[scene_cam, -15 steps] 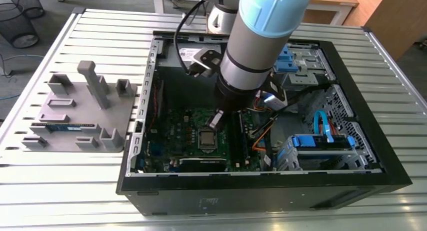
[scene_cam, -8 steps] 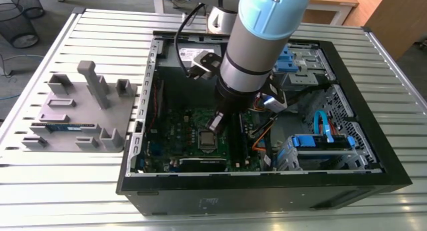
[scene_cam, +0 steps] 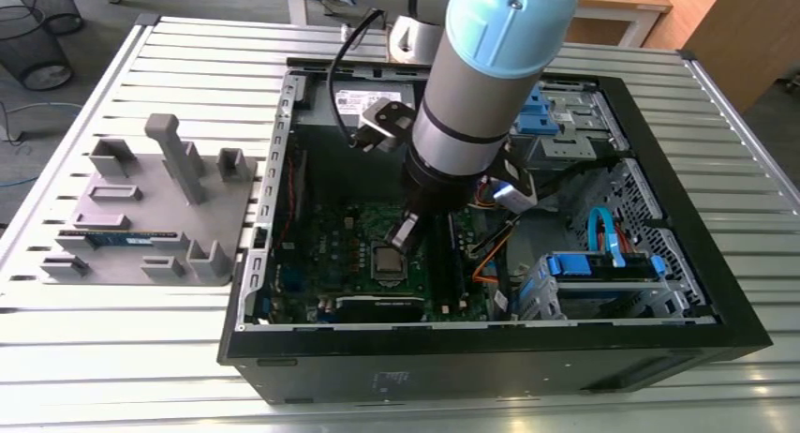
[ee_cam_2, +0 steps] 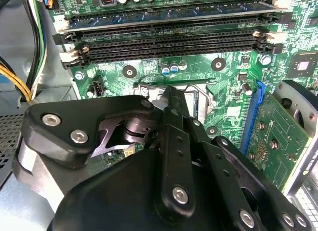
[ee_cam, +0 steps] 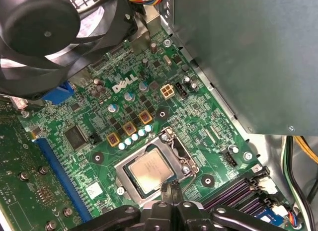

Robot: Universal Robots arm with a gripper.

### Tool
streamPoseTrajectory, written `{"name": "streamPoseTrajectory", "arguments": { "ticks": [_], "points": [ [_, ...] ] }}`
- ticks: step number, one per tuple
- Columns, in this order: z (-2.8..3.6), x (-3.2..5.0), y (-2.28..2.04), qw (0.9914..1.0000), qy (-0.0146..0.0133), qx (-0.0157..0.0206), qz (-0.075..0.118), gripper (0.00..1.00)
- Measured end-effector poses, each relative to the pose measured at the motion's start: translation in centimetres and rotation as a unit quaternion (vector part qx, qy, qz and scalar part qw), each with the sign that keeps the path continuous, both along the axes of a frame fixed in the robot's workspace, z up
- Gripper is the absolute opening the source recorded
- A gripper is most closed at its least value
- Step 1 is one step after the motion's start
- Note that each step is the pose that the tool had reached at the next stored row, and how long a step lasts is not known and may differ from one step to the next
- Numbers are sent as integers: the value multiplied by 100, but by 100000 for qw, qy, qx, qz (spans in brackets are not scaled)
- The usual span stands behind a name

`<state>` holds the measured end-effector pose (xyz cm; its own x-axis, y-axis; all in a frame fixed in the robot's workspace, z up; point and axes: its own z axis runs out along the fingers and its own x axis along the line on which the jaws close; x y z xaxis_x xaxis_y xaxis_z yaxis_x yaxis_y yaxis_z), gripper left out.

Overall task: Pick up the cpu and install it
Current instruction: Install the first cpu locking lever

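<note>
The cpu (ee_cam: 149, 170), a small square chip with a silver-grey top, lies flat in its socket on the green motherboard (ee_cam: 149, 99). In the exterior view the cpu (scene_cam: 388, 261) sits low in the open computer case (scene_cam: 500, 349), just under the arm's tip. My gripper (ee_cam: 169, 188) hovers at the socket's edge beside the chip, its black fingers (ee_cam_2: 172, 99) drawn together and shut with nothing between them. In the second wrist view the gripper's body covers most of the socket (ee_cam_2: 196, 99).
A grey fixture plate (scene_cam: 150, 208) with a blue-green memory stick (scene_cam: 119, 236) lies at the exterior view's left of the case. Memory slots (ee_cam_2: 169, 42), a black fan (ee_cam: 54, 27), an expansion card (ee_cam_2: 278, 136), cables (scene_cam: 494, 250) and blue drive cages (scene_cam: 600, 264) crowd the socket.
</note>
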<state>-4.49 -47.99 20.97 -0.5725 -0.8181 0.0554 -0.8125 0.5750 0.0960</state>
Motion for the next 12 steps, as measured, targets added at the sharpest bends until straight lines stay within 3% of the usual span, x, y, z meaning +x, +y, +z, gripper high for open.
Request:
{"name": "streamPoseTrajectory", "arguments": {
  "ticks": [12],
  "points": [
    [-15, 0, -40, 100000, 2, -4, 1, 11]
  ]
}}
